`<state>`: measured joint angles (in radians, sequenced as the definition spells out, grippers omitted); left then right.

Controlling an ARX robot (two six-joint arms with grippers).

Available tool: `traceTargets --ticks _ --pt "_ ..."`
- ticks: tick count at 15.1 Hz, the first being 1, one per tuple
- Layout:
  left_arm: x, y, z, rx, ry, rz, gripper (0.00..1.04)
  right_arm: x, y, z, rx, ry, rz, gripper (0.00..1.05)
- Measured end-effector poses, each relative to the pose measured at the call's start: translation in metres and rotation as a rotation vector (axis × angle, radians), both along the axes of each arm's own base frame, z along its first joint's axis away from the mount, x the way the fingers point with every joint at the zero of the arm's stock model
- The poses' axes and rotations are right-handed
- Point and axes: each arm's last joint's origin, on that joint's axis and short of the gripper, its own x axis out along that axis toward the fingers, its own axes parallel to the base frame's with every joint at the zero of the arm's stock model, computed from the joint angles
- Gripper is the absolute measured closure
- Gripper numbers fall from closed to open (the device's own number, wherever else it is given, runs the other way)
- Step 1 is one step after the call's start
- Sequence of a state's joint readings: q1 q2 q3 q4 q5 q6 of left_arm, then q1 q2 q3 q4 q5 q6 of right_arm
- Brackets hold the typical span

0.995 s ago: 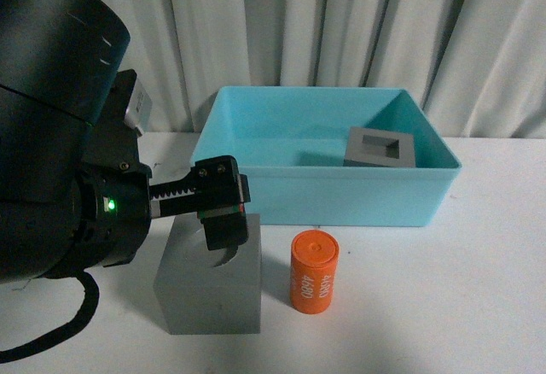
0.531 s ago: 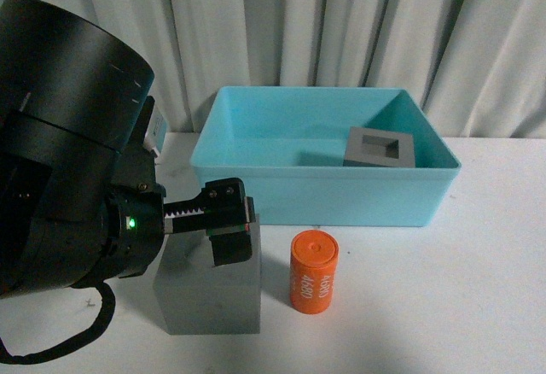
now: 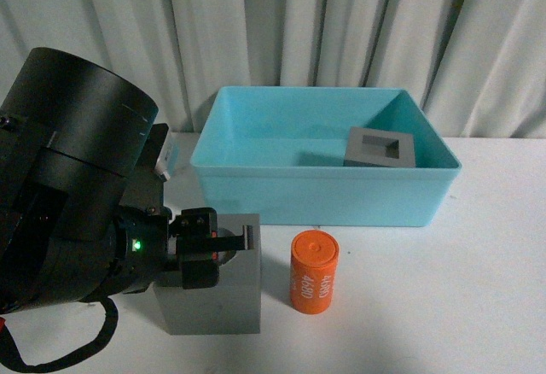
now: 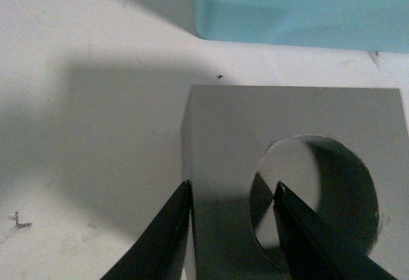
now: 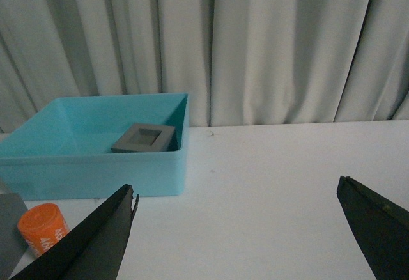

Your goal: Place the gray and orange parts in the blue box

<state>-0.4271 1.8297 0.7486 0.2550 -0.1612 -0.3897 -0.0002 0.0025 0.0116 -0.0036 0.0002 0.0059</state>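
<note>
The left gripper (image 4: 232, 186) is down at the gray cube with the round hole (image 3: 213, 299). This cube sits near the front edge of the counter (image 3: 478, 289), over toward the left side. One finger is in the round hole and the other is just outside the cube's side, so the thin wall is between them. I think that is why the arm is so low: the wall is a good bit to pinch. The jaws look a little apart and not yet squeezed tight.

The orange cylinder (image 3: 314, 271) stands just beside that cube, on its right, waiting its turn. The blue box (image 3: 324, 196) sits behind them both, by the back edge. The gray cube with the square hole (image 3: 380, 148) is already inside it, near the box's right end.

The right gripper (image 5: 236, 229) is spread wide and holds nothing. It hangs over the right part of the counter, well apart from the parts.
</note>
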Motion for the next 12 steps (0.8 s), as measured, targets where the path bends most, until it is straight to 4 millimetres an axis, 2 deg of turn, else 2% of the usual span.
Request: traceTargets --ticks 1,2,4,5,8,9,10,11,12 --pt "-0.001 -0.001 0.001 -0.005 -0.003 -0.004 0.76 0.000 0.000 0.000 0.000 0.000 0.000 0.06" --pt "-0.003 -0.003 0.004 0.002 0.000 -0.006 0.82 0.000 0.000 0.000 0.000 0.000 0.000 0.06" --pt "-0.010 -0.001 0.010 0.004 0.014 0.000 0.84 0.000 0.000 0.000 0.000 0.000 0.000 0.06" --pt "-0.014 0.002 0.023 -0.012 0.005 0.016 0.84 0.000 0.000 0.000 0.000 0.000 0.000 0.06" --pt "-0.019 0.028 0.097 -0.096 -0.179 0.116 0.84 0.000 0.000 0.000 0.000 0.000 0.000 0.06" --pt "-0.018 0.040 0.133 -0.120 -0.296 0.169 0.84 0.000 0.000 0.000 0.000 0.000 0.000 0.06" --pt "-0.013 0.046 0.152 -0.132 -0.358 0.196 0.84 0.000 0.000 0.000 0.000 0.000 0.000 0.06" --pt "-0.005 0.046 0.164 -0.131 -0.403 0.193 0.84 0.000 0.000 0.000 0.000 0.000 0.000 0.06" --pt "0.010 0.036 0.161 -0.113 -0.399 0.163 0.84 0.000 0.000 0.000 0.000 0.000 0.000 0.06"
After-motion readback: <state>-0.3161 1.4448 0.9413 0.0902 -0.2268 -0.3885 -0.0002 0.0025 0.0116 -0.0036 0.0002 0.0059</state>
